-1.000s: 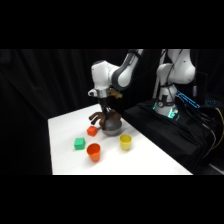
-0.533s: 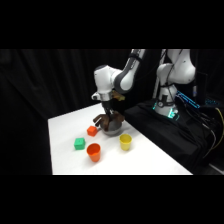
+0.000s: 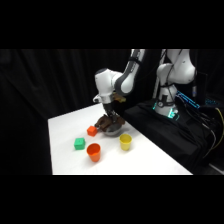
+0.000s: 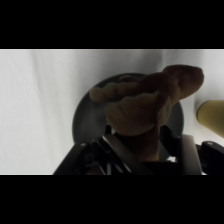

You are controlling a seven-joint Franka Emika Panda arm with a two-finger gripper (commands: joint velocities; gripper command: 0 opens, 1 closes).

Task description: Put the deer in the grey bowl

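Observation:
The dark brown deer (image 3: 107, 121) is just over the grey bowl (image 3: 116, 132), near the table's far side. My gripper (image 3: 108, 109) comes down from above and is opening to let go of the deer. In the wrist view the deer (image 4: 145, 102) fills the middle, its body between my gripper's (image 4: 143, 146) two fingers. Behind it lies the round dark inside of the grey bowl (image 4: 87, 120). I cannot tell whether the deer's legs touch the bowl.
A small orange block (image 3: 92, 131) lies just left of the bowl, with a green block (image 3: 79, 144) further left. An orange cup (image 3: 93, 151) and a yellow cup (image 3: 125, 142) stand in front of the bowl. The yellow cup (image 4: 212, 112) shows at the wrist view's right edge.
The gripper has shifted slightly to the right and a little lower with the deer, staying over the bowl. The cups and blocks have not moved.

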